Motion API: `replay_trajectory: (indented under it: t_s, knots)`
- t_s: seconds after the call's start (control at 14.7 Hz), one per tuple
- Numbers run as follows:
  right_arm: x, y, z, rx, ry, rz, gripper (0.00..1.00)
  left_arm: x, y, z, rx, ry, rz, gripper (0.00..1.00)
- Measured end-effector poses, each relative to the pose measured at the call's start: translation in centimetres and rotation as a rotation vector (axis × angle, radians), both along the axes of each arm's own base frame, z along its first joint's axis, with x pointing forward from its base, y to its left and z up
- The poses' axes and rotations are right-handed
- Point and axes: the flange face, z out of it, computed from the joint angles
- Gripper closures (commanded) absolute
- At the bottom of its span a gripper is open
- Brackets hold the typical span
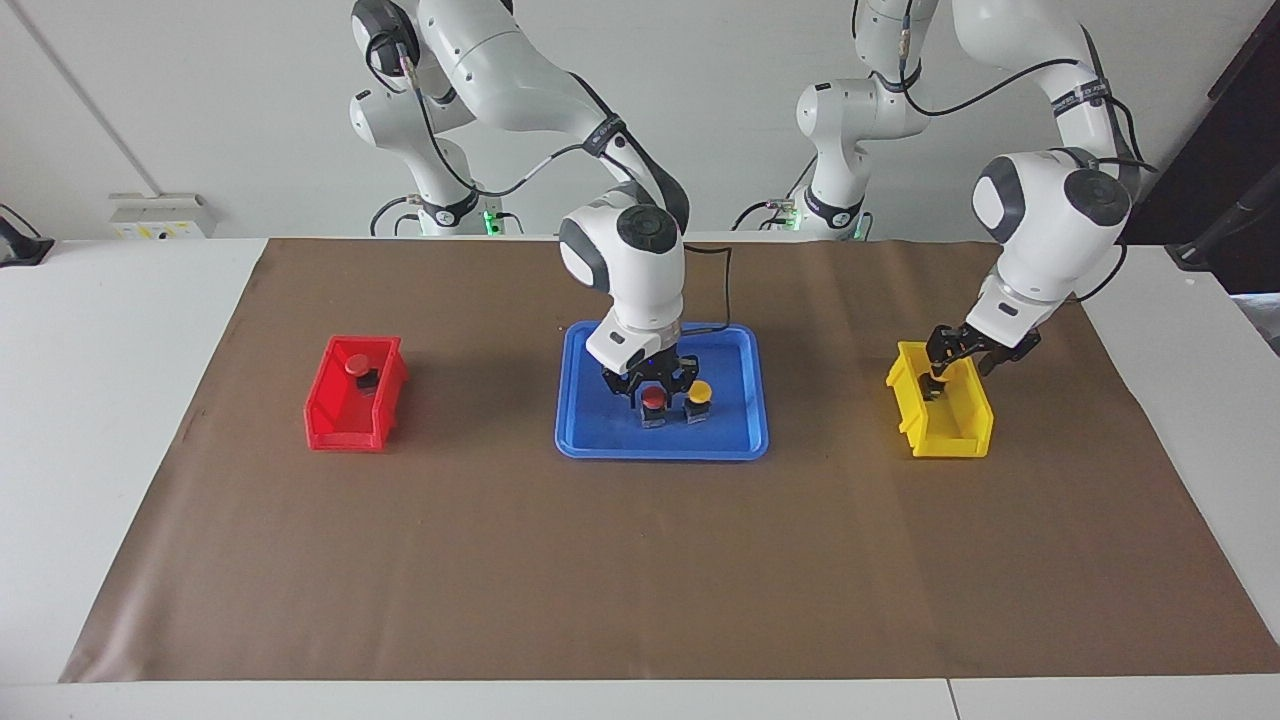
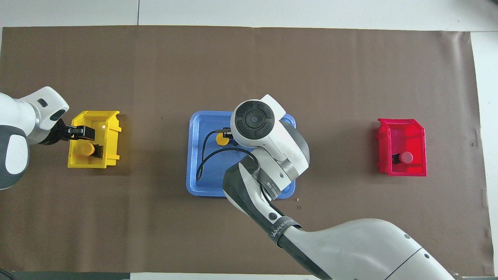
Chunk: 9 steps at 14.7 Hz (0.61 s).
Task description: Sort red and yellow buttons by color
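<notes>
In the blue tray [image 1: 600, 440] stand a red button [image 1: 653, 398] and a yellow button [image 1: 699, 392] side by side. My right gripper [image 1: 652, 386] is down over the red button and closing on it. The overhead view hides that gripper under the right wrist, with only the tray's yellow button [image 2: 222, 139] showing. A second yellow button [image 2: 88, 149] lies in the yellow bin [image 2: 111, 120], free of my left gripper [image 2: 79, 132], which hangs open just above the bin [image 1: 945, 435]. Another red button [image 1: 357, 366] rests in the red bin [image 1: 335, 425].
A brown mat [image 1: 640, 580] covers the table. The yellow bin is toward the left arm's end, the red bin [image 2: 400, 126] toward the right arm's end, the blue tray [image 2: 202, 182] between them. A black cable [image 2: 202, 159] loops over the tray.
</notes>
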Motion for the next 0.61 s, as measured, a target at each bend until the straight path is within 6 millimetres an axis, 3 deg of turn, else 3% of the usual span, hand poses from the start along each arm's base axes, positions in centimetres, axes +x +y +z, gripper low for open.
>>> replay_trajectory:
  t_s: [0.2,0.34,0.48,0.54,0.61]
  knots:
    - [1.1,-0.7,2.6,-0.026,0.017,-0.011,0.90,1.1,-0.7,7.9,0.001,-0.008,-0.010,0.00]
    - [3.0,-3.8,6.7,-0.057,0.040,0.026,0.90,0.7,-2.0,13.9,0.002,0.015,-0.031,0.00]
    - [5.1,-11.7,11.2,-0.083,0.058,0.105,0.90,-0.3,-3.7,18.6,-0.003,0.029,-0.057,0.00]
    - [5.7,-17.2,13.1,-0.084,0.065,0.145,0.90,-0.4,-4.9,19.6,-0.015,0.012,-0.055,0.00]
    - [5.7,-22.9,14.4,-0.068,0.073,0.177,0.90,-0.2,-6.4,19.2,-0.027,-0.008,-0.035,0.00]
